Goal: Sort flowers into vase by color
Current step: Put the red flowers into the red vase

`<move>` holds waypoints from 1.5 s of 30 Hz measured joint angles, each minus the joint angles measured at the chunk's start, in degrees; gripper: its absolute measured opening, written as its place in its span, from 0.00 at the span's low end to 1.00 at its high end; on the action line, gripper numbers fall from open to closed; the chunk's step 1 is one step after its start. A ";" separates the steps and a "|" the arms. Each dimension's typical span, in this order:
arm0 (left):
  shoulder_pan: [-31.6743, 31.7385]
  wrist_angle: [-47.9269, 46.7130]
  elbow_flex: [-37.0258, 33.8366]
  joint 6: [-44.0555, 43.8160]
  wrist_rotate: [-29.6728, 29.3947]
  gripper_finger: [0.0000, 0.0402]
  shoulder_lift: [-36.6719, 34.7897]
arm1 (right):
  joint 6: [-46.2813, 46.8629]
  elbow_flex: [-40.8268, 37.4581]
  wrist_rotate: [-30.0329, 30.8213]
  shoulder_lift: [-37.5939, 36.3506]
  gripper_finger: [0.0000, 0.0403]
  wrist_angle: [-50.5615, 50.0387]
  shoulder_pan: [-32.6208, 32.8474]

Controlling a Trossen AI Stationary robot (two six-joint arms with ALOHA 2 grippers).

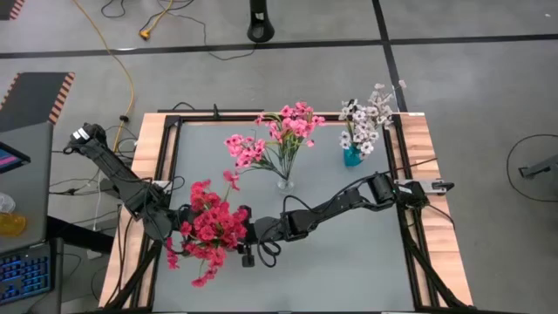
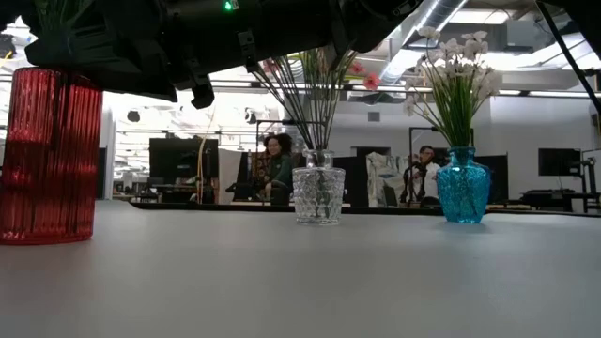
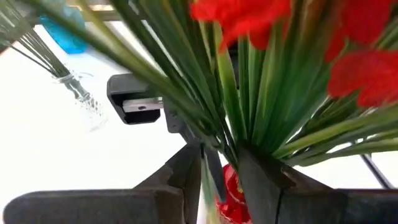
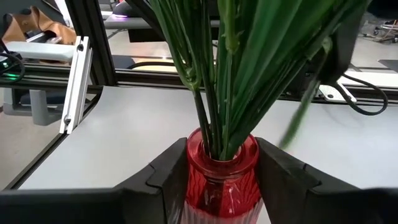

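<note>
A grey concrete floor (image 1: 488, 87) crossed by dark tape lines surrounds the wood-edged grey table (image 1: 349, 253). A yellow cable (image 1: 113, 52) trails across it. Beyond, seated people (image 2: 280, 169), dark monitors (image 2: 174, 160) and bright ceiling lights.

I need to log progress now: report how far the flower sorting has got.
Mostly done, it seems: white flowers stand in the blue vase, pink flowers in the clear vase, red flowers in the red vase. In hand: the right gripper brackets the red vase's neck, and the left gripper is among the red stems. No loose sprig shows on the table.
</note>
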 joint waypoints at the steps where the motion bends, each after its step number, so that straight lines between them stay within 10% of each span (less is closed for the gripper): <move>1: -0.01 0.04 0.00 0.11 -0.07 0.22 0.38 | 0.00 0.00 0.00 0.00 0.48 0.00 0.02; 20: -0.01 0.05 0.04 2.61 1.23 0.44 -1.52 | 0.00 0.04 -0.39 0.00 0.51 0.09 0.02; 45: 0.01 -2.44 0.11 0.52 8.31 0.45 -9.24 | 0.11 0.07 -0.26 0.00 0.51 0.07 -0.01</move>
